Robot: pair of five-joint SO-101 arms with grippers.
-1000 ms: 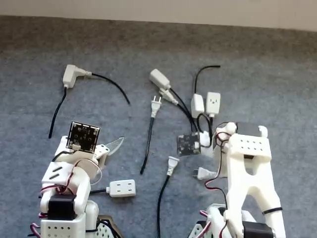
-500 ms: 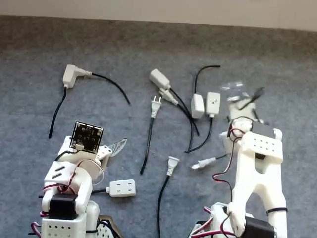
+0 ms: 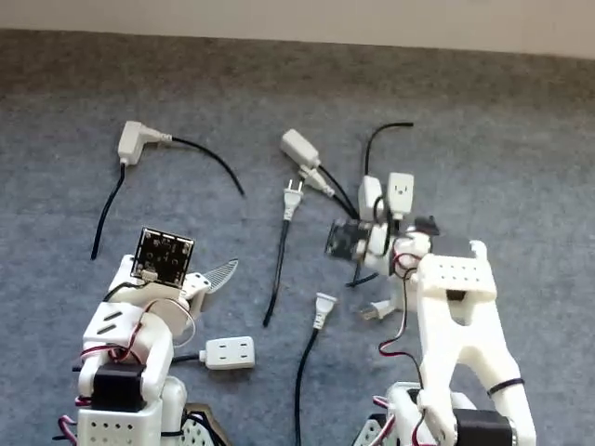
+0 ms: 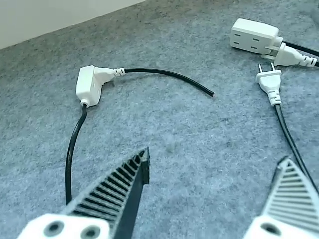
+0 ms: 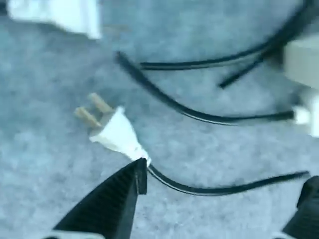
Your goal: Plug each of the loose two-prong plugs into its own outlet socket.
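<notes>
Felt of a mottled grey-blue, carpet-like, covers the whole worktop, and a pale wall runs as a narrow strip beyond its far edge. Farthest left lies a white angled outlet socket, with a thin black cord curving away from it across the nap. Nearer the front stands the white left arm; the left jaws are spread wide over bare felt and hold nothing. Just beside that arm's base lies a white three-hole outlet strip. Toward the middle, a white two-prong plug on a black cord lies loose. A second loose white plug lies closer to the arms, and a white outlet block sits farther back with a plug seated in it. Two small white sockets lie side by side among tangled cords. The white right arm leans over them. The right jaws are spread, and a white flat-pronged plug lies on the felt just beside one jaw tip, ungripped.
</notes>
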